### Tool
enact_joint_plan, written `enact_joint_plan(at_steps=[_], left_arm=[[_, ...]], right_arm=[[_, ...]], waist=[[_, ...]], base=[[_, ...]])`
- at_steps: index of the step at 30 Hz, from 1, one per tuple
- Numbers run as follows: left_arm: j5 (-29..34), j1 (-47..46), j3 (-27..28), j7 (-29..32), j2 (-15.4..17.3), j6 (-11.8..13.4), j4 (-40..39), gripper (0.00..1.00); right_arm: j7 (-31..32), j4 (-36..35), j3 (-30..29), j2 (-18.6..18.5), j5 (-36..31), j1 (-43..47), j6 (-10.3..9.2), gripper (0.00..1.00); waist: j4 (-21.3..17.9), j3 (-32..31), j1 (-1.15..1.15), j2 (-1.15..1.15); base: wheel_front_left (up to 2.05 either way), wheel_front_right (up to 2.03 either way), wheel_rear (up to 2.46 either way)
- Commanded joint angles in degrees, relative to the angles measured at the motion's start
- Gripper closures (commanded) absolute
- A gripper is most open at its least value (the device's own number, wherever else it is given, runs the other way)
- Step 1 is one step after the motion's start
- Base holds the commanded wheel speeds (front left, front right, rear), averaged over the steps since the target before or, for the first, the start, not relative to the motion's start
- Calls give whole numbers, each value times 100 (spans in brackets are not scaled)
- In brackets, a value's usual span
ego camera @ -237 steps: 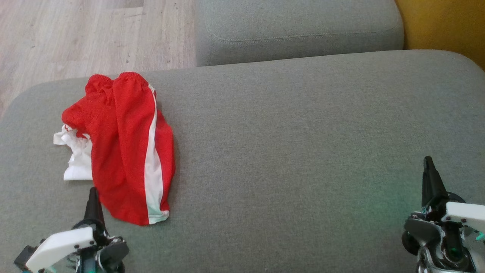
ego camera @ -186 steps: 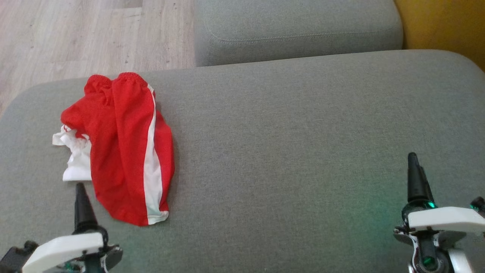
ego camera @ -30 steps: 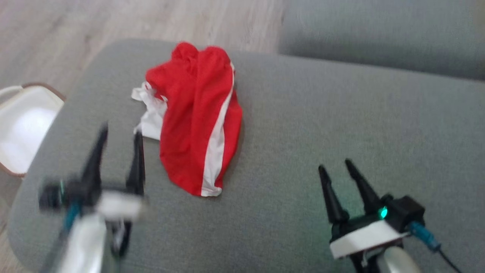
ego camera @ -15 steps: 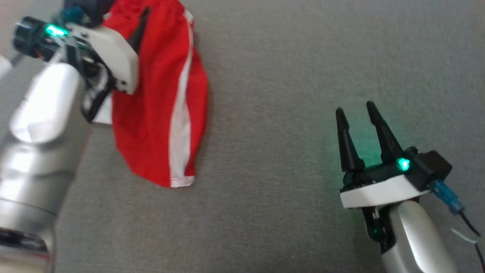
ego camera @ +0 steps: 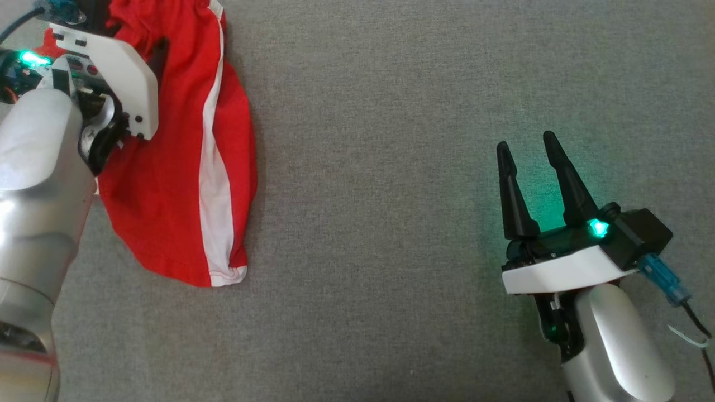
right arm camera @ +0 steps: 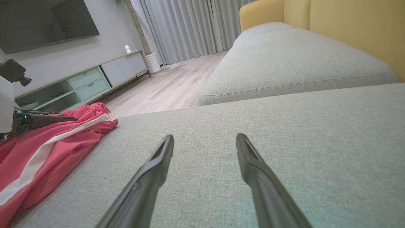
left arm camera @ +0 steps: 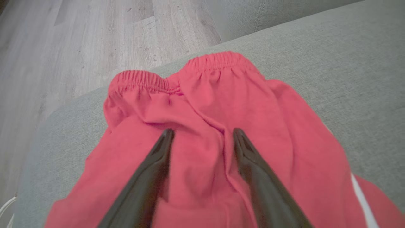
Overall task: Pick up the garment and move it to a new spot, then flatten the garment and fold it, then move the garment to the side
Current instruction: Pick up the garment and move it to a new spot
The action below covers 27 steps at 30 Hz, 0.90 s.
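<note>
The garment (ego camera: 184, 167) is a pair of red shorts with a white side stripe, lying crumpled at the left of the grey sofa cushion (ego camera: 391, 223). In the left wrist view my left gripper (left arm camera: 202, 133) stands open low over the red fabric (left arm camera: 202, 95), its fingers either side of a raised fold below the elastic waistband. Whether the tips touch the cloth I cannot tell. My right gripper (ego camera: 526, 141) is open over bare cushion far to the right of the shorts, nothing between its fingers (right arm camera: 158, 164).
Wooden floor (left arm camera: 79, 47) lies just beyond the cushion's far edge behind the waistband. A second grey cushion (right arm camera: 284, 63) and a yellow backrest (right arm camera: 348, 25) stand beyond the right gripper. A low TV cabinet (right arm camera: 79, 82) lines the far wall.
The head camera has tipped down and closer. My left gripper has reached forward from short of the shorts to over their upper part. The right gripper has opened over the cushion.
</note>
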Motion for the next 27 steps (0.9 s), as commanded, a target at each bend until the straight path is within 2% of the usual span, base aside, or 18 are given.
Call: enact_joint_plan(at_steps=[1,4,8,17,24,27], left_arm=[[-90,-302,83,-14,246,10,-112,100],[-294,-340,-10,-180,249,10,-136,100],[-450,-422,-28,-722,216,10,-178,100],[-1089,-124,240,-1983,28,10,-659,100],[-1378,239,350,-2200,-83,39,-1384,100],[-1444,436,309,-2106,-193,198,-1929,100]], right_arm=[[-61,-187,138,-8,20,-113,-4,0],[-61,-150,156,-8,30,-101,-4,0],[-61,-80,195,-8,37,-53,-4,0],[-61,81,149,-8,72,284,-4,0],[-61,98,125,-8,135,448,-4,0],[-61,48,173,-8,157,454,-4,0]], waist=[[9,-26,-1,0],[31,-115,-1,0],[57,-356,-1,0],[47,-1312,-1,0],[-39,-1666,-1,0],[-185,-1673,-1,0]], base=[[0,0,0],[0,0,0],[0,0,0],[0,0,0],[0,0,0],[0,0,0]])
